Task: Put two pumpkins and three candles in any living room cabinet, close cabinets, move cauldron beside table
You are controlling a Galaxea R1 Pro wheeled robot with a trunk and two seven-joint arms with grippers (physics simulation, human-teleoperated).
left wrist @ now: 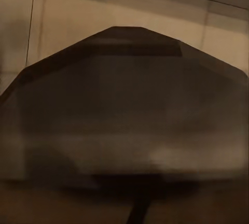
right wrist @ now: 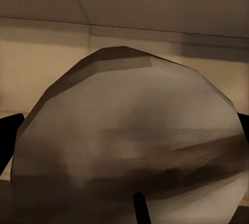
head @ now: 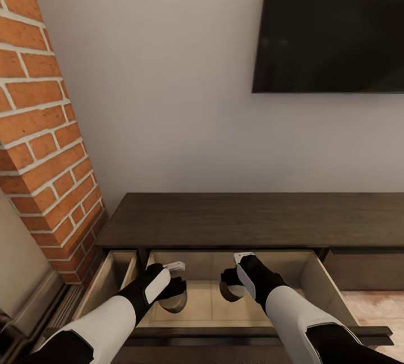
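Below the wall-mounted television [head: 331, 24], in the head view, the cabinet [head: 235, 219] stands against the far wall with a brick fireplace column [head: 42, 128] at its left. Its wide drawer [head: 331, 291] is pulled out toward me, and a narrower one [head: 109, 274] beside it at the left is also open. My left gripper [head: 173, 291] and my right gripper [head: 231, 288] both hang inside the wide drawer, each with a rounded pale-grey object under it, which I judge to be a candle.

Left wrist view: a faceted, dim, rounded candle [left wrist: 129, 110] sits directly ahead against the pale drawer interior. My fingers are not discernible, so I cannot tell whether this gripper clamps it.

Right wrist view: a cream faceted candle [right wrist: 129, 146] sits between my dark fingertips [right wrist: 10, 130], which flank it on both sides; I judge the gripper closed on it.

Procedure for the step in hand, as I judge it:
1. Lower each candle until it is just above the drawer floor.
2. Keep both well apart from the drawer walls and front edge.
3. Release one side at a time, then lift straight up.
4. Clear both arms before pushing either drawer shut.

No brand, label or readable writing is visible.
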